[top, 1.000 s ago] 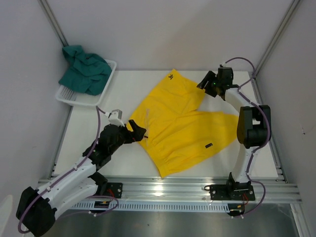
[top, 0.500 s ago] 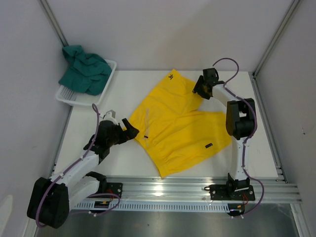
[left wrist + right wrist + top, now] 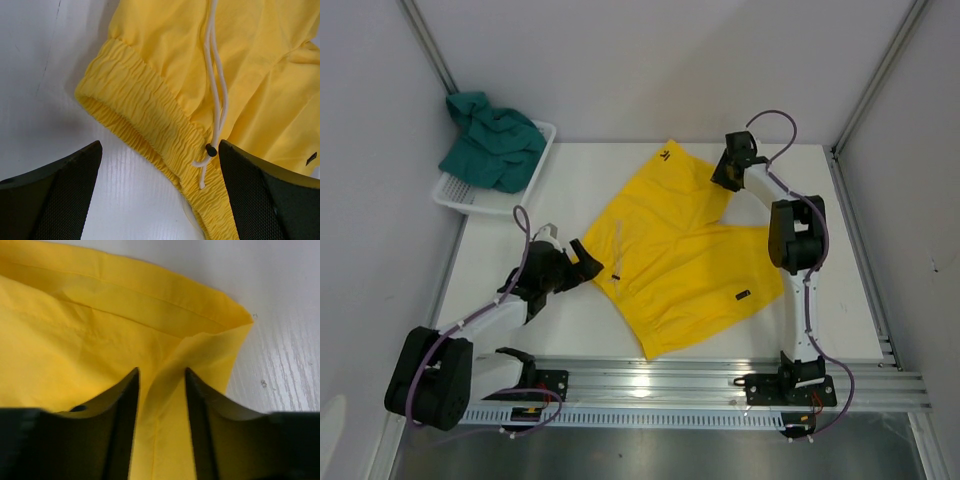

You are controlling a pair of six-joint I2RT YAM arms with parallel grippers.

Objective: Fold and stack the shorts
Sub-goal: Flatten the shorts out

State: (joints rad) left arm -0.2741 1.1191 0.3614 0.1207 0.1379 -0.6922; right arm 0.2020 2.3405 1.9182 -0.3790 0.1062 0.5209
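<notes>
Overhead view, wrist close-ups on yellow shorts [image 3: 680, 260]

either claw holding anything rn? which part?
Left claw: open, nothing held. Right claw: a raised fold of the yellow shorts at a leg-hem corner sits between its fingers; clamped or not, cannot tell.

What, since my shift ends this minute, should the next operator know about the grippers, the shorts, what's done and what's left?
Left gripper: open, its jaws on either side of the waistband corner of the yellow shorts, holding nothing.
Right gripper: its jaws straddle a raised fold at the far leg's hem corner. I cannot tell whether the grip is firm.
Yellow shorts: spread flat on the table, drawstring showing.
Teal-green shorts: bunched in the white mesh basket at the far left.
Done: nothing folded or stacked yet.
Left: fold the yellow pair, take out and fold the teal-green pair, then stack them.
</notes>
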